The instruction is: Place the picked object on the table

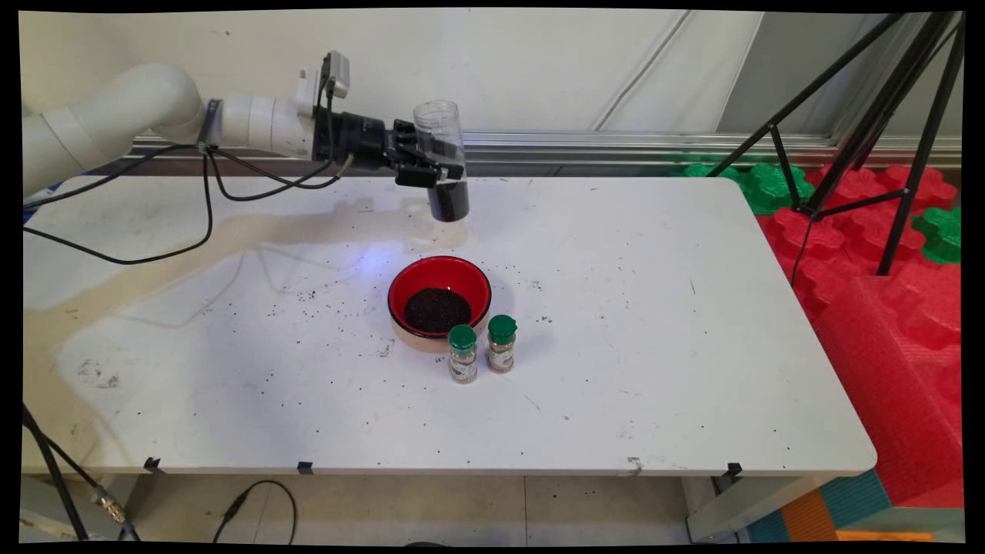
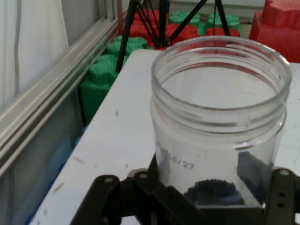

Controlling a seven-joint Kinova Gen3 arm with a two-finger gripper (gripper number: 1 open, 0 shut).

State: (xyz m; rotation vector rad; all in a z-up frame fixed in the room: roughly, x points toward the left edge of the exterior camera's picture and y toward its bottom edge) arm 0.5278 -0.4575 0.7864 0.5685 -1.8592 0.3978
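**Gripper held a clear jar above the bench**

Main view: the gripper reached in level from the left, clenched around the middle of a clear plastic jar and holding it in the air above the far part of the white bench. The jar stood nearly upright with its open mouth on top; its lower part was dark with black grains, its upper part see-through. The fingers hid part of the jar's middle. Below and nearer the camera, a red bowl sat on the bench with a heap of black grains in it. Two small spice bottles with green caps stood just in front of the bowl: the left bottle and the right bottle, side by side; whether they touched the bowl could not be told. Their labels were too small to read. Black specks lay scattered over the bench around the bowl. A black tripod stood at the right, over red and green foam blocks, its top cut off by the edge.

Hand view: the jar filled about a third of the picture, gripped low by the black linkage, its base cut off at the bottom edge. Its threaded rim was open. A few dark grains showed through the wall, and faint printed digits, partly hidden. The bench ran behind it.
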